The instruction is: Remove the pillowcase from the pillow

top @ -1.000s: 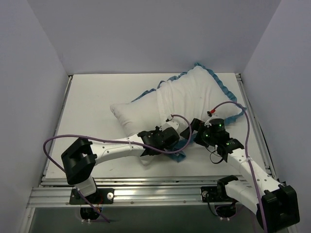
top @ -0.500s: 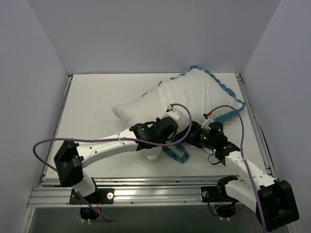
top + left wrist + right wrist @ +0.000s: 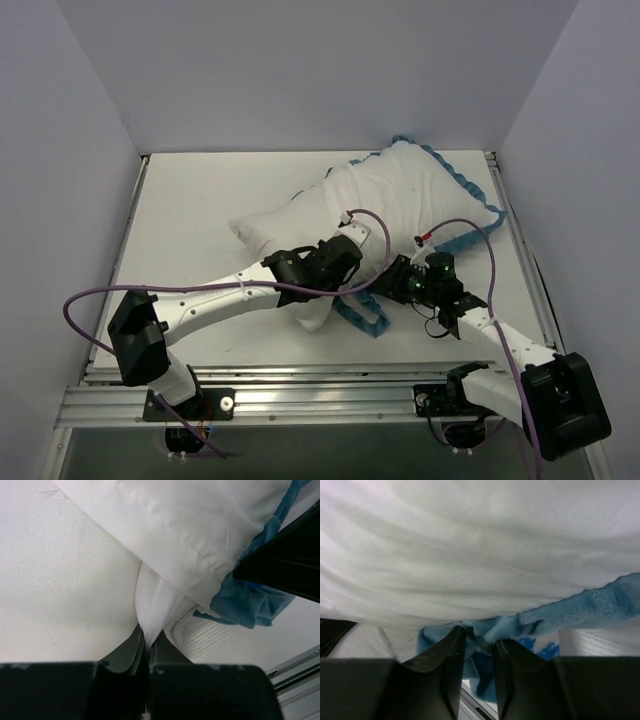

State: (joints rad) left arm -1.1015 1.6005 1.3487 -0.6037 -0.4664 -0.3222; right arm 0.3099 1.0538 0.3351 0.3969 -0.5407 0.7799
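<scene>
The plain white pillow (image 3: 265, 228) sticks out of the left end of the pillowcase (image 3: 405, 190), which shows its white back and teal ruffle. My left gripper (image 3: 340, 262) sits at the pillow's near corner. In the left wrist view it (image 3: 148, 639) is shut on a thin fold of white pillow fabric (image 3: 152, 610), under the case's stitched edge (image 3: 175, 530). My right gripper (image 3: 392, 285) is just to its right at the case's open end. Its jaws (image 3: 479, 637) are pinched on the bunched teal trim (image 3: 580, 607), and a loop of trim (image 3: 362, 315) lies below.
The white table (image 3: 190, 220) has walls on the left, back and right. An aluminium rail (image 3: 300, 395) runs along its near edge. Purple cables (image 3: 90, 295) loop off both arms. The two wrists are nearly touching.
My right jaws have narrowed from wide open onto the teal trim. The left arm has carried its pinched white fold up and to the right, and the pillow has shifted slightly.
</scene>
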